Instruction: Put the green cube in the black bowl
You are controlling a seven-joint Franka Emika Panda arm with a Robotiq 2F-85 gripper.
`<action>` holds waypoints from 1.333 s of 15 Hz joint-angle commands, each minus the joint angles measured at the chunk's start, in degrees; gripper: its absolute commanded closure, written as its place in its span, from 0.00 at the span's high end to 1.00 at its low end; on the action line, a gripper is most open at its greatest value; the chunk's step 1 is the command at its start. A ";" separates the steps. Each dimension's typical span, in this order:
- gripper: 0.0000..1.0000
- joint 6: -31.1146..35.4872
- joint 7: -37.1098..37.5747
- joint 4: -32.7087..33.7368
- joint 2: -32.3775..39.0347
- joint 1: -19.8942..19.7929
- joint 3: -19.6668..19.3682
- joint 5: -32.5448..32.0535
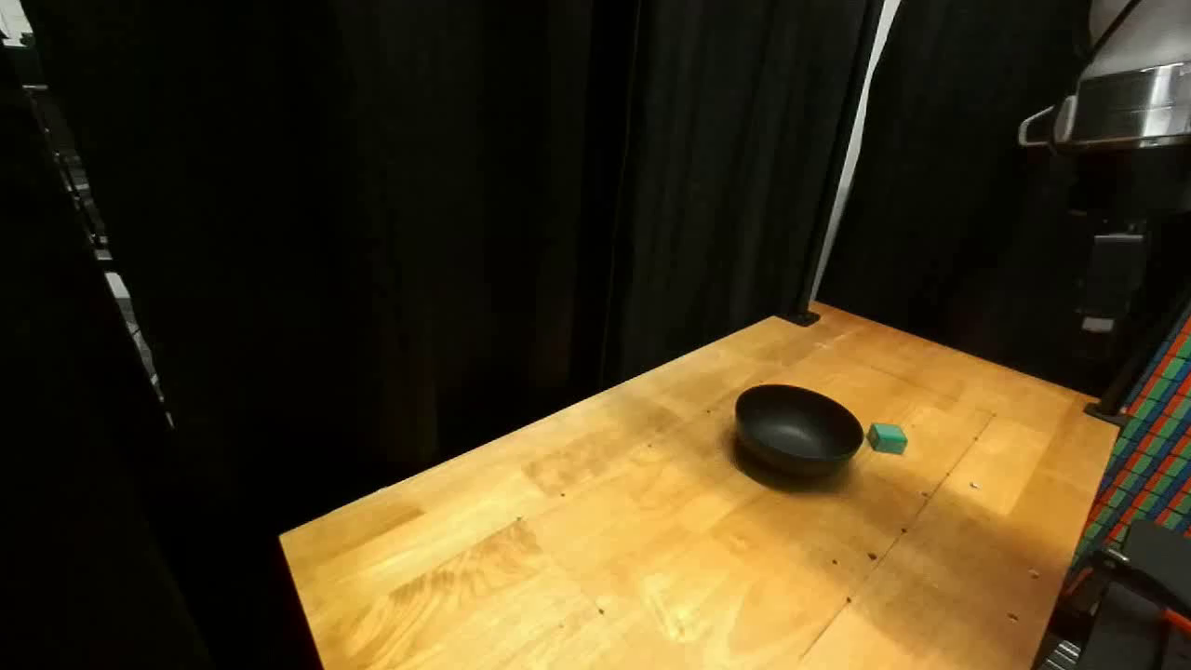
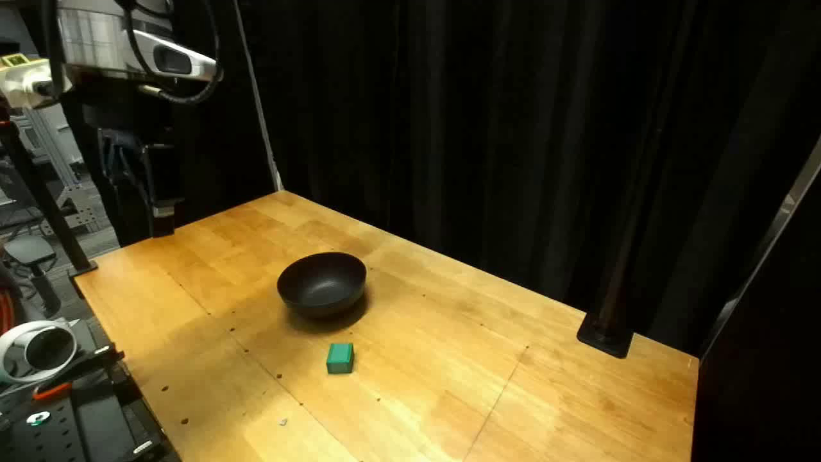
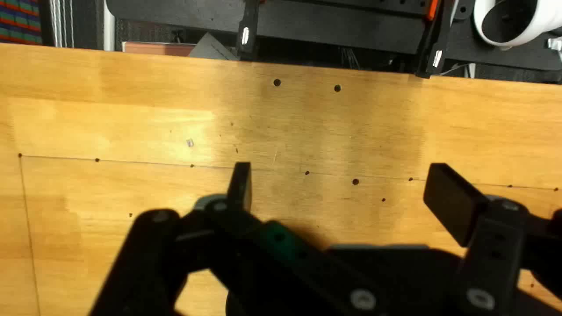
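The green cube (image 1: 887,438) rests on the wooden table beside the black bowl (image 1: 798,430), close to it but outside it. In an exterior view the cube (image 2: 340,358) stands in front of the bowl (image 2: 322,285), with a gap of bare wood between them. The bowl is upright and its visible inside holds nothing. My gripper (image 2: 163,221) hangs high at the table's far end, away from both. In the wrist view the gripper (image 3: 340,180) is open, its fingers wide apart with only wood between them. A blurred green patch shows among its dark linkage; I cannot tell if it is the cube.
The wooden table (image 1: 595,568) is edged by black curtains (image 2: 487,141). Black posts stand on clamped bases (image 2: 605,333) at the table's edges. A black cart with a white ring-shaped object (image 2: 40,351) stands against one long side.
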 commanded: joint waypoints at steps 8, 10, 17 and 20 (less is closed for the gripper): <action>1.00 -0.09 0.19 0.20 -0.05 0.40 -0.36 -0.17; 1.00 -0.09 0.19 0.20 -0.05 0.40 -0.36 -0.17; 1.00 0.60 0.75 0.30 0.57 0.39 -0.03 -0.44; 1.00 8.71 5.01 0.38 6.31 -0.33 0.13 0.29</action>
